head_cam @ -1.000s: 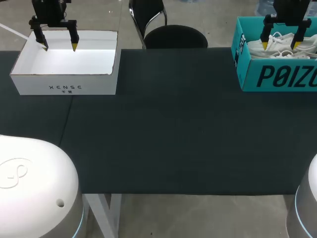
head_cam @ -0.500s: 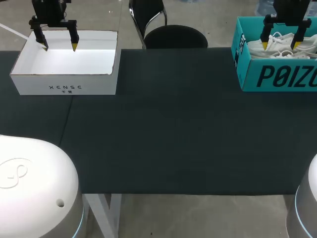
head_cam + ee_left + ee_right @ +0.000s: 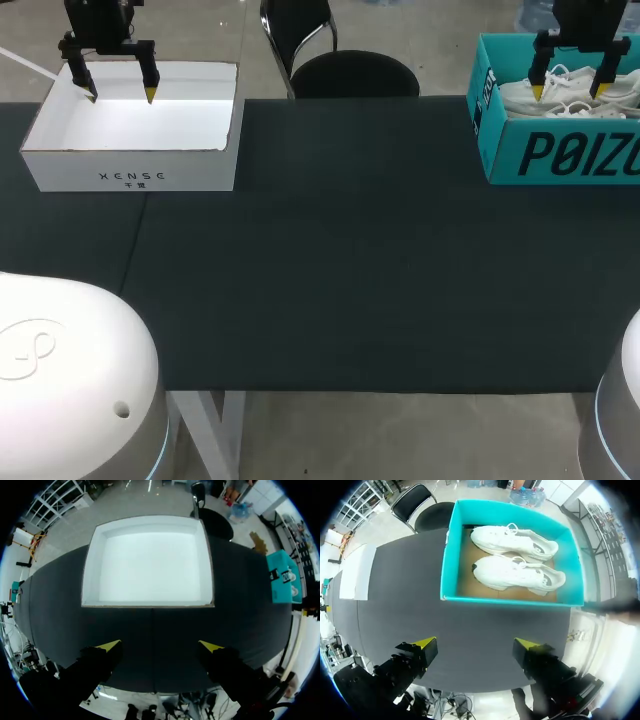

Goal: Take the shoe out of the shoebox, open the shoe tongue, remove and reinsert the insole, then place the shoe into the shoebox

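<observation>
Step in hand, as judged: lifting one shoe out of the shoebox.

Right gripper (image 3: 569, 88) hanging above the open teal shoebox (image 3: 500, 150) at the far right of the table (image 3: 350, 280), fingers spread wide, gripping nothing. Inside the shoebox, white shoes lying side by side on the cardboard floor, toes toward the same end: first shoe (image 3: 517, 573) on the side nearer the fingers in the right wrist view, second shoe (image 3: 512, 539) just beyond it.

Left gripper (image 3: 120, 95) above the empty white box (image 3: 130, 165) at the far left, fingers likewise apart and empty, well away from the shoes.

For a clean lift:
- Best to lower over the first shoe alone.
- Straddle the collar or heel rim across its narrow width rather than the loose laces.
- Close firmly.
- Raise straight up until the sole clears the teal wall, then carry toward the table's middle.
- Risk, as judged: catching the second shoe or tipping the shoebox.

Counted:
- shoes, two
- teal shoebox, one
- white box, one
- grippers, two
</observation>
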Robot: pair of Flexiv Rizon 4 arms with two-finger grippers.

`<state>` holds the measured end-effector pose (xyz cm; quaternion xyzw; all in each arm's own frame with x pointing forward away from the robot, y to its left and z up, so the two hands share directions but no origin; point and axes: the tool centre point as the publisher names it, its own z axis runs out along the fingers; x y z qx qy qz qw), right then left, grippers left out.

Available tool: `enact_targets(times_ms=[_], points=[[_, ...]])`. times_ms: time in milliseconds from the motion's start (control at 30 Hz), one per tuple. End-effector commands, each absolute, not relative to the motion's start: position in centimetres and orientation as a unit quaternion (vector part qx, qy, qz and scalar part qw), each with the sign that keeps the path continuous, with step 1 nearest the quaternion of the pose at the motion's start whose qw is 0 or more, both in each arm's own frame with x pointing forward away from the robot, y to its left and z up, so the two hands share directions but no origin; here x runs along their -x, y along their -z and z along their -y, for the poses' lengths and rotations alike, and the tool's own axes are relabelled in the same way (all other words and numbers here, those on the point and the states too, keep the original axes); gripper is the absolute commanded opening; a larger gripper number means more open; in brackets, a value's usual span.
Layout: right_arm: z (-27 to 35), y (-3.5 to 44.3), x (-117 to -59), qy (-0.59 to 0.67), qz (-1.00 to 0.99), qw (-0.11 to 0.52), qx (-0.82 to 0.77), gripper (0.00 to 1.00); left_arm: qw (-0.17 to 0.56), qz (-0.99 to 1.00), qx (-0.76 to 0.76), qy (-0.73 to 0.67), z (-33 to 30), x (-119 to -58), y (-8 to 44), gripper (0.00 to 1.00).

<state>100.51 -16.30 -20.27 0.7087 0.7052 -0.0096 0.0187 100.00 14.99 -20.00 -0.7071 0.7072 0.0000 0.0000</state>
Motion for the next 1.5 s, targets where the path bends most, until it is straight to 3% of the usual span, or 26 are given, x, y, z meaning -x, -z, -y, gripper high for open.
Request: enact_targets(times_ms=[33, 333, 733, 1200, 1500], points=[[18.2, 20.3, -102.1, 0.02, -0.688, 0.022, -0.725, 1.0, 0.0, -0.707, 0.707, 0.0, -15.0, -100.0, 20.0, 1.0], [26.3, 19.6, -106.3, 0.006, -0.655, 0.068, -0.753, 1.0, 0.0, -0.707, 0.707, 0.0, -15.0, -100.0, 20.0, 1.0], [34.7, 21.9, -110.4, -0.013, -0.675, 0.068, -0.734, 1.0, 0.0, -0.707, 0.707, 0.0, -15.0, -100.0, 20.0, 1.0], [37.9, 28.1, -112.0, 0.015, -0.7, 0.031, -0.714, 1.0, 0.0, -0.707, 0.707, 0.0, -15.0, -100.0, 20.0, 1.0], [39.8, 29.5, -111.4, 0.013, -0.691, 0.033, -0.722, 1.0, 0.0, -0.707, 0.707, 0.0, -15.0, -100.0, 20.0, 1.0]])
